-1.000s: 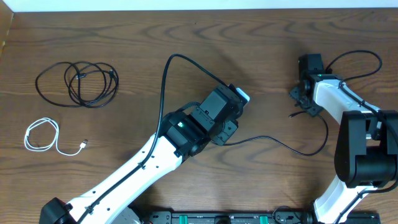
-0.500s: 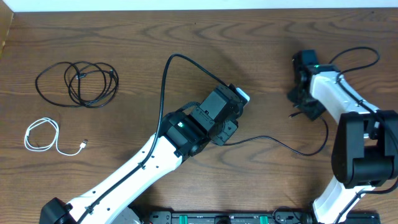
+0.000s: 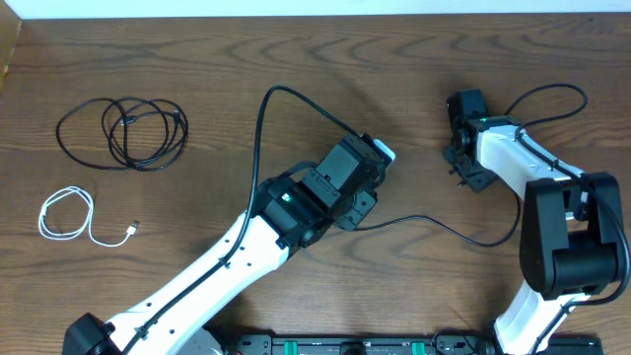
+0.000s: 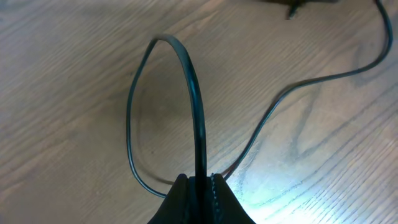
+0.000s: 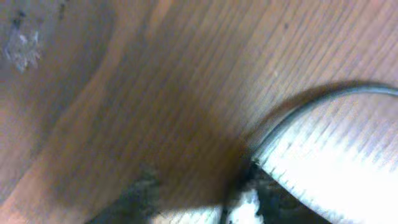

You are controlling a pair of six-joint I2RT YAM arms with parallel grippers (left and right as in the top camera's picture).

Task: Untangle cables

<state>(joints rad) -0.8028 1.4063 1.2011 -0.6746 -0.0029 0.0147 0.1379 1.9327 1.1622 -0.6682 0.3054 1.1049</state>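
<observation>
My left gripper (image 4: 199, 182) is shut on a long thin black cable (image 4: 198, 106), which loops up in front of the jaws. One strand (image 3: 449, 230) trails right across the table toward my right arm. Its plug end (image 4: 290, 9) lies at the top edge of the left wrist view. My right gripper (image 3: 461, 170) is low over the table near that end. The right wrist view is blurred. It shows dark fingertips (image 5: 138, 194) apart over the wood and the cable (image 5: 311, 106) running beside the right one. A coiled black cable (image 3: 123, 131) and a short white cable (image 3: 67, 215) lie at the far left.
A thicker black arm wire (image 3: 264, 108) arches above my left arm, which stretches diagonally from the front edge to the table's middle. Another arm wire (image 3: 552, 94) loops behind the right arm. The table's back edge (image 3: 315, 16) runs along the top.
My right gripper has swung left and slightly toward the front edge, over the spot where the cable's plug end lay. The left arm and the cables at the far left have not moved.
</observation>
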